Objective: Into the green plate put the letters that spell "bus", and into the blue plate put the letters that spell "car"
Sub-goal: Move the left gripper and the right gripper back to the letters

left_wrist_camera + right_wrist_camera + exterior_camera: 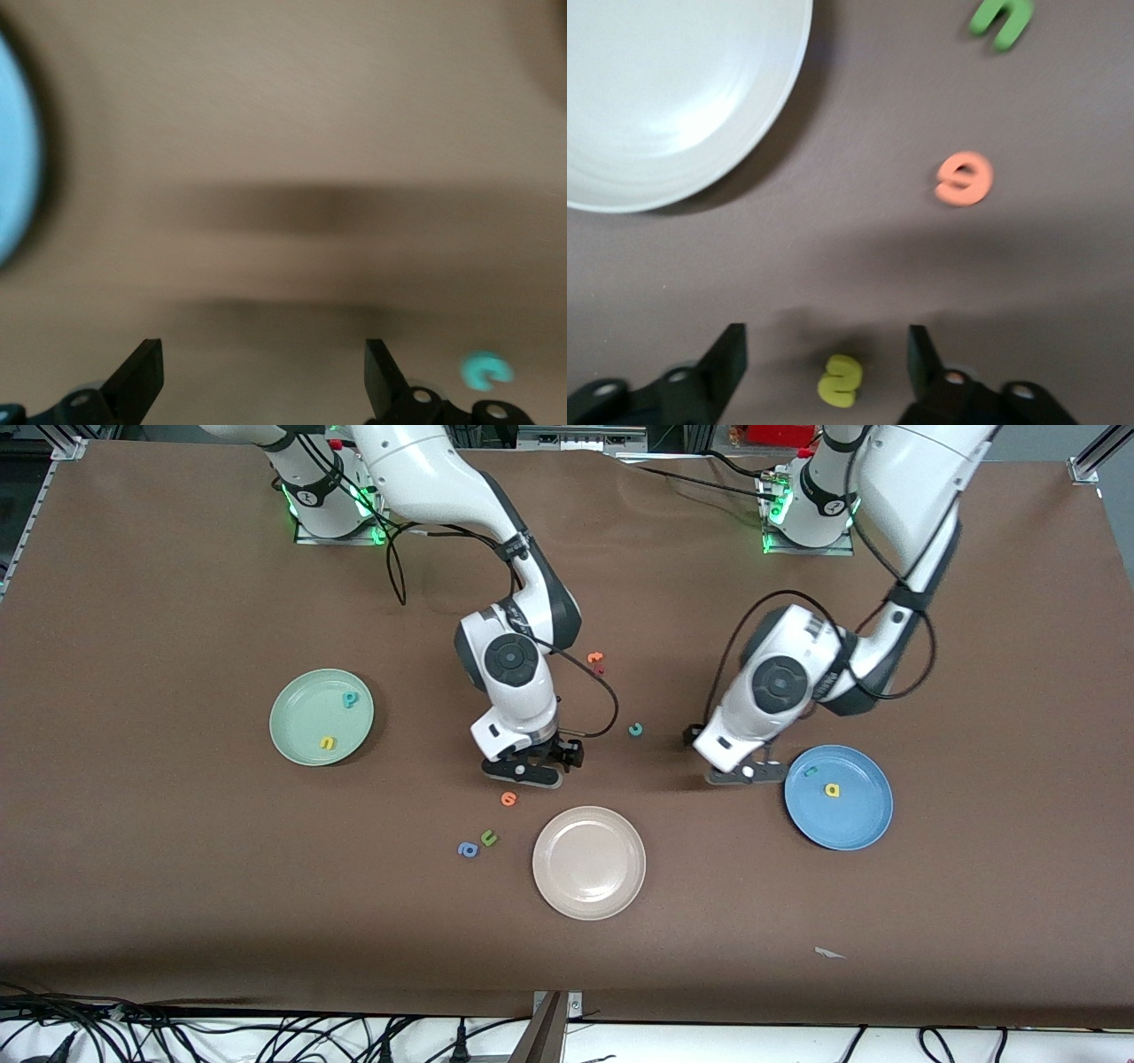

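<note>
Green plate [292, 731]: toward the right arm's end of the table; a teal b [351, 699] and a yellow u [328, 742] lie in it, apart from each other.
Blue plate [855, 824]: toward the left arm's end; a yellow a [832, 789] lies in it, and a teal letter [808, 771], probably the r, sits near its rim by the left gripper.
Yellow s [840, 381]: flat on the table, between the right gripper's fingers in the right wrist view; not lifted.
Teal c [635, 730]: on the bare table between the two arms; it also shows in the left wrist view [485, 370].
Right gripper [524, 769]: low over the table, farther from the front camera than the cream plate [567, 886]; its fingers [727, 359] stand apart on either side of the s, with gaps on both sides.
Left gripper [751, 772]: low, just beside the blue plate's rim; fingers [140, 376] spread wide, nothing between them.
Orange e [508, 799]: just nearer the camera than the right gripper.
Green u [488, 838] and blue a [468, 849]: side by side, beside the cream plate.
Orange t [594, 658]: with a dark red letter [600, 669] touching it, farther from the camera than the c.
</note>
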### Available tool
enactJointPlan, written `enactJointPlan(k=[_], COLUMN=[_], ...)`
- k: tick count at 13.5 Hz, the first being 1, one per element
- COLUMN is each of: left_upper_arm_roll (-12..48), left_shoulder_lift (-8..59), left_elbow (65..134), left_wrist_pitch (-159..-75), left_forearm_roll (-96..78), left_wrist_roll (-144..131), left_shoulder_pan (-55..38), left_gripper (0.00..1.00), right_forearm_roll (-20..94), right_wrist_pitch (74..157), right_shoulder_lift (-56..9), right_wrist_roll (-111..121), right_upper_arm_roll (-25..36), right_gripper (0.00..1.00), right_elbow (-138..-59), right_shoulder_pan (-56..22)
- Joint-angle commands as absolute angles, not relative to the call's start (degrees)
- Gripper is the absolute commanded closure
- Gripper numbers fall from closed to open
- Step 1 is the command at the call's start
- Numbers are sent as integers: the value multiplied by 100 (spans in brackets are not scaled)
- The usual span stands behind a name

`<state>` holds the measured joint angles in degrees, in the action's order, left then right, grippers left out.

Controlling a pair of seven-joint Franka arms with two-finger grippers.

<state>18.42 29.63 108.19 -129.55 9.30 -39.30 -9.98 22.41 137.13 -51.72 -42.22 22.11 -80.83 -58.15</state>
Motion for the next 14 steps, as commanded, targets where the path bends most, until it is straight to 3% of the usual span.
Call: enactJointPlan(k=[1,3,6,12,14], left_upper_arm_roll=[1793,1784,1740,1714,1714], left_shoulder_lift=[3023,3260,3515,3788,3841], left_elbow=[11020,10960,10890,10714,10714], left_wrist_pitch=[-13646,-13955,-14273,-14273,-14282], left_forearm_roll=[765,817,896,1256,1397], left_wrist_roll=[-4857,-5420,-5818,-6072,-6178], left_shoulder_pan=[-1492,-1844,-2091,-2092,-2092], left_gripper=[0,0,4,23,32], right_forearm_roll=[2285,2303,2303,2294,2303], right_wrist_pitch=[13746,13720,13519,13271,13245], right_shoulder_lift=[-5361,-5353,-5353,-5352,-5344], right_wrist_roll=[-4403,-4395,-4342,-4316,-4254], right_upper_arm_roll=[2084,2065,2057,2048,2057], right_gripper=[35,40,57,58,83], right_elbow=[-7866,-7866,-7910,-7919,-7919], right_shoulder_pan=[-5774,-5766,-5766,-5766,-5766])
